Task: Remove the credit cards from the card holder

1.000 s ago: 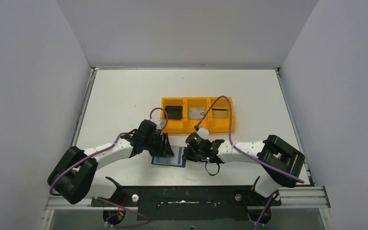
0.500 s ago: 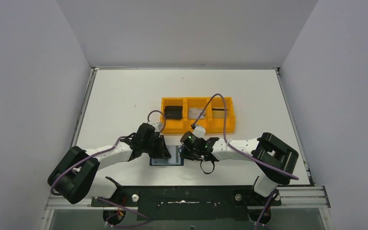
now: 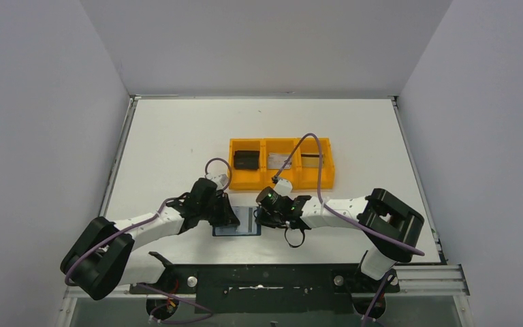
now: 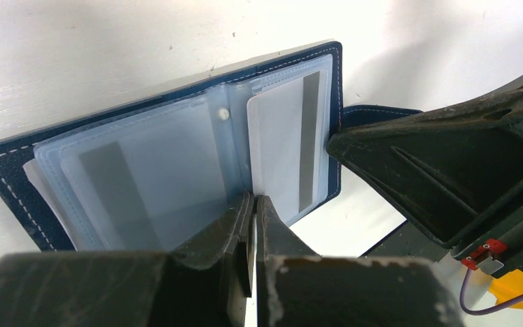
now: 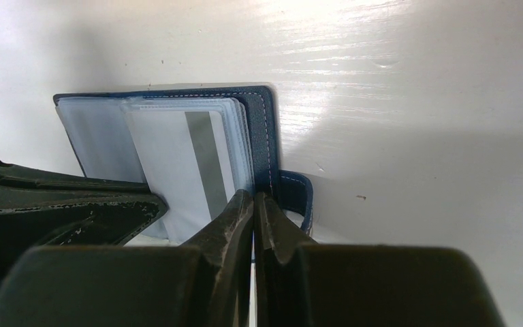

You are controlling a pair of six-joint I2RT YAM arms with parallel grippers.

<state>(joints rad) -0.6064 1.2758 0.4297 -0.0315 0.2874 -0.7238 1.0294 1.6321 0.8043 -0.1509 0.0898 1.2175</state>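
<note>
This is a robotics lab test cell, not a lived-in room. A bare white table (image 3: 177, 129) is boxed in by plain pale panels: a left wall (image 3: 41, 136), a back wall (image 3: 265, 48) and a right wall (image 3: 483, 136), all meeting the table's edges. Along the near edge, a dark base plate (image 3: 265, 279) and an aluminium rail (image 3: 422, 278) carry the left arm (image 3: 153, 223) and right arm (image 3: 340, 210), both white-and-black. Purple cables (image 3: 320, 177) loop over them. An orange three-compartment tray (image 3: 245, 184) sits mid-table, towards the far edge.
</note>
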